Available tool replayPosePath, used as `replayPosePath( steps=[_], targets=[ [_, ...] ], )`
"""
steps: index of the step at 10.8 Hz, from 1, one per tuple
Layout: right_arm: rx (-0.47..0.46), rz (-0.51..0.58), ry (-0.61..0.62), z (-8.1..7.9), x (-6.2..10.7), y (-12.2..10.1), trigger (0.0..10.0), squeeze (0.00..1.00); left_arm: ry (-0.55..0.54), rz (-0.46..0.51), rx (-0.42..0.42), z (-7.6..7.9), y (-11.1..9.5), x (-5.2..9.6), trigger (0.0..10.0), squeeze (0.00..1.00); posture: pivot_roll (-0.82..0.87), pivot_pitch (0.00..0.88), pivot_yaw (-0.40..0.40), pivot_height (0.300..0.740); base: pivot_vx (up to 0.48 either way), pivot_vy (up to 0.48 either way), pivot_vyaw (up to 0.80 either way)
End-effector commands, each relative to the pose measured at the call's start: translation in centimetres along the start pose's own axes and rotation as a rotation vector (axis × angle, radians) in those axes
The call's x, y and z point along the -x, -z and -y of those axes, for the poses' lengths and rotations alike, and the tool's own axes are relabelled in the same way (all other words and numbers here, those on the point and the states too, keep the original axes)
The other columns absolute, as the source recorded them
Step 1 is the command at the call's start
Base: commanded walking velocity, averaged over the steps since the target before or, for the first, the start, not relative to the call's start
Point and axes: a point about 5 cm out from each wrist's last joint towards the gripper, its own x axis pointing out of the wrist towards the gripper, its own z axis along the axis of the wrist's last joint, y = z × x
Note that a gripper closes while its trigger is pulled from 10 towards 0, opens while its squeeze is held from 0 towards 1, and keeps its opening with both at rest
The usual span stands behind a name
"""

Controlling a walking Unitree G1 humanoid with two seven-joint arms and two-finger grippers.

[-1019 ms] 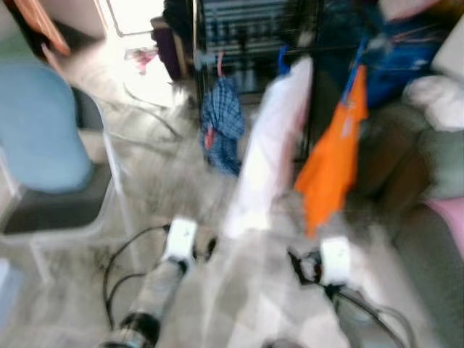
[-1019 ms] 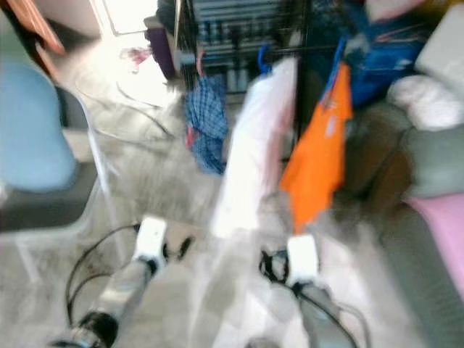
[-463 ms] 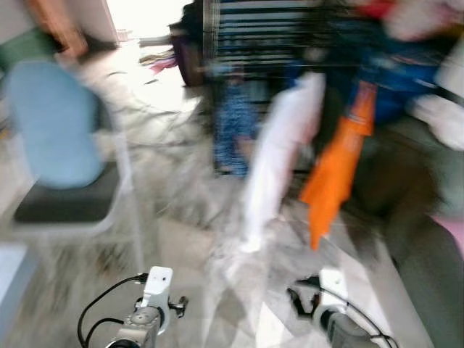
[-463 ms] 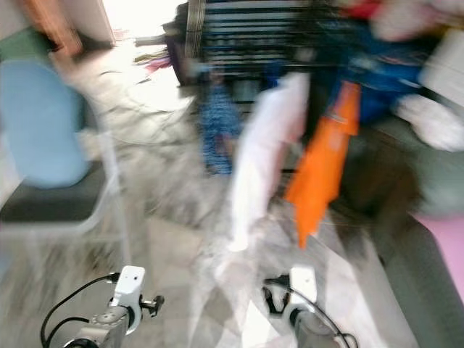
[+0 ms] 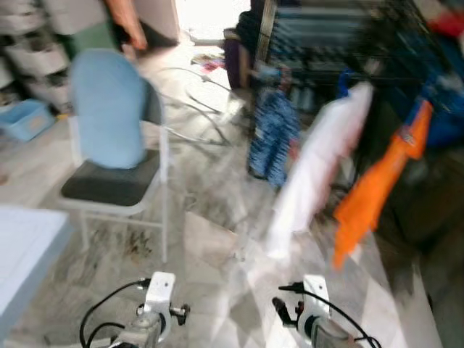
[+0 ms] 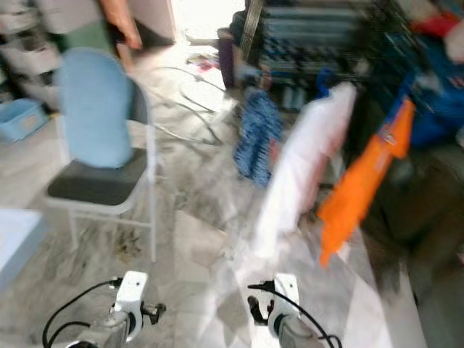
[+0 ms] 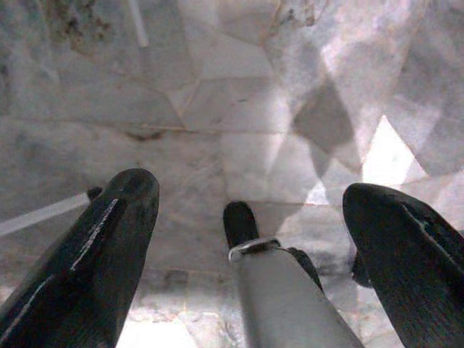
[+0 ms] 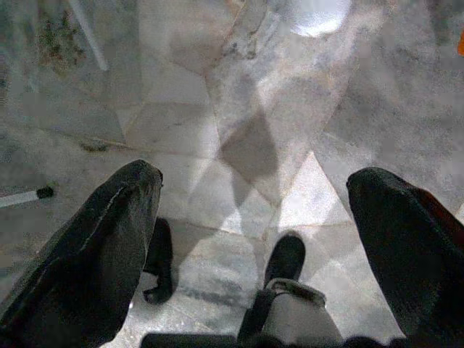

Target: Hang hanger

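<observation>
Three garments hang side by side from a dark wire rack (image 5: 319, 43): a blue checked one (image 5: 274, 141), a long white one (image 5: 315, 167) and an orange one (image 5: 377, 188). Their hangers are too blurred to make out. Both my arms are held low at the near edge, the left wrist (image 5: 158, 299) and the right wrist (image 5: 313, 304) over marble floor. My left gripper (image 7: 246, 192) is open above the floor tiles with nothing between its fingers. My right gripper (image 8: 254, 177) is open as well and holds nothing.
A chair (image 5: 109, 123) with a light blue back and dark seat stands on the left. A pale blue surface (image 5: 22, 246) sits at the near left, a blue bin (image 5: 25, 119) farther back. Cables (image 5: 196, 94) lie on the floor near the rack.
The whole picture has shifted: the camera has swung left, so the chair sits nearer the middle and the rack farther right. Both arms stay low, grippers unchanged.
</observation>
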Motion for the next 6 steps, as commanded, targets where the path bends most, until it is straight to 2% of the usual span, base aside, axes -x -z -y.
replayPosePath(
  steps=[1,2,3,6],
  targets=[
    [0.007,0.001,0.004,-0.2,-0.1,-0.3,10.0,0.0,-0.005,-0.011,-0.005,-0.1,0.5,0.1,10.0,0.0,-0.16,0.0,0.04,0.74,0.0,0.0,0.8],
    [0.013,-0.007,-0.006,-0.7,-0.2,-0.2,10.0,0.0,-0.002,-0.018,-0.03,0.0,0.5,0.1,10.0,0.0,-0.16,0.005,0.042,0.74,0.0,0.0,0.8],
    [0.011,-0.007,0.0,0.3,0.0,-0.1,10.0,0.0,-0.003,-0.026,-0.04,0.0,0.8,0.1,10.0,0.0,-0.16,0.008,0.045,0.74,0.0,0.0,0.8],
    [0.0,-0.011,0.006,0.7,0.1,0.1,10.0,0.0,-0.008,-0.032,-0.041,-0.3,1.1,0.2,10.0,0.0,-0.16,0.01,0.049,0.74,0.0,0.0,0.8]
  ],
)
